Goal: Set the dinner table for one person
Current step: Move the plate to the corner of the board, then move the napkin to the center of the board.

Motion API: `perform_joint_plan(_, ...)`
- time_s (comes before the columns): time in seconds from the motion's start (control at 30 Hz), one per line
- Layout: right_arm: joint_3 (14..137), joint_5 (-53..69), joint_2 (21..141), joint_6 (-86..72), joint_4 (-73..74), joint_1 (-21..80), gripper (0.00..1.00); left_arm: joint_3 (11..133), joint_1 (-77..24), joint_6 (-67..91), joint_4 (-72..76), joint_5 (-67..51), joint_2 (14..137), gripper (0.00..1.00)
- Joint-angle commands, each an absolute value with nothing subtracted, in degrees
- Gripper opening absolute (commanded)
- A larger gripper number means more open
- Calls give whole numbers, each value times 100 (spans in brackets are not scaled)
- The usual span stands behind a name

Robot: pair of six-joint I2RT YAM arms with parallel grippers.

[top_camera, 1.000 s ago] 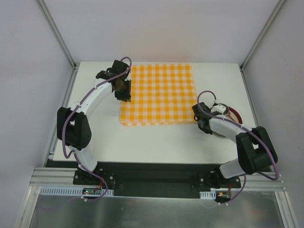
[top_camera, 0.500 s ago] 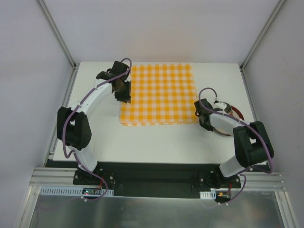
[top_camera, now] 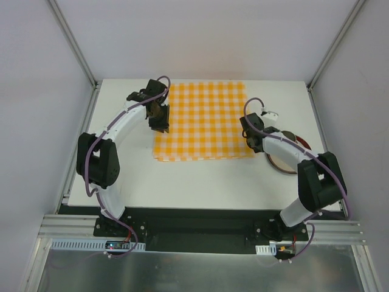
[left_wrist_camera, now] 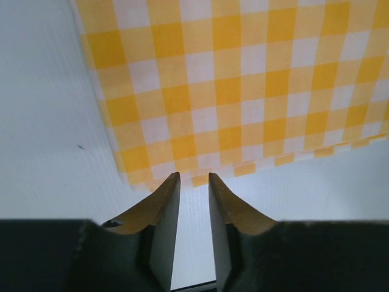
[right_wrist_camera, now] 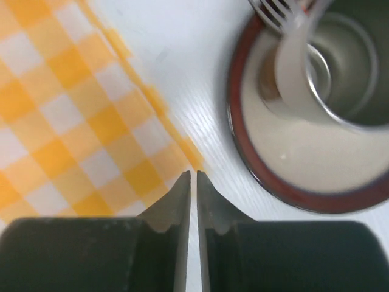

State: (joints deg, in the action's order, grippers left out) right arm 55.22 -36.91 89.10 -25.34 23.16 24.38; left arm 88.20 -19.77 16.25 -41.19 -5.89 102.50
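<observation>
Am hovering left gripper [left_wrist_camera: 194, 176], slightly parted, empty, at left edge of orange-and-white checked cloth [top_camera: 203, 121] on large white matte tabletop [top_camera: 200, 182]. Right gripper [right_wrist_camera: 193, 173] barely parted, empty, opposite edge. Am planning low, even pinches.

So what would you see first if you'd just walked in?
The bright orange-and-white checked cloth, spread flat in the middle of the white dinner table. Next comes the cream plate with a dark red rim, just off the cloth's right edge, with a shiny cup and a fork on it.
</observation>
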Motion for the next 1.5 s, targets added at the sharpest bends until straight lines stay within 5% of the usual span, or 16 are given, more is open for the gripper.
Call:
perform_joint_plan(0.0,6327,-3745,9482,-2040,2461,2452,1,9017,-1916,1740,-4078,-659,10669,7)
perform_joint_plan(0.03,6450,-3701,9736,-1969,2496,2461,1,9078,-1916,1758,-4069,-659,10740,0)
perform_joint_plan(0.5,7321,-2839,10784,-1767,2373,2180,1,9782,-1899,1723,-4078,-650,11970,0)
perform_joint_plan(1.47,5968,-2338,10072,-2241,2065,2118,1,8588,-1863,1863,-3771,-773,11821,0)
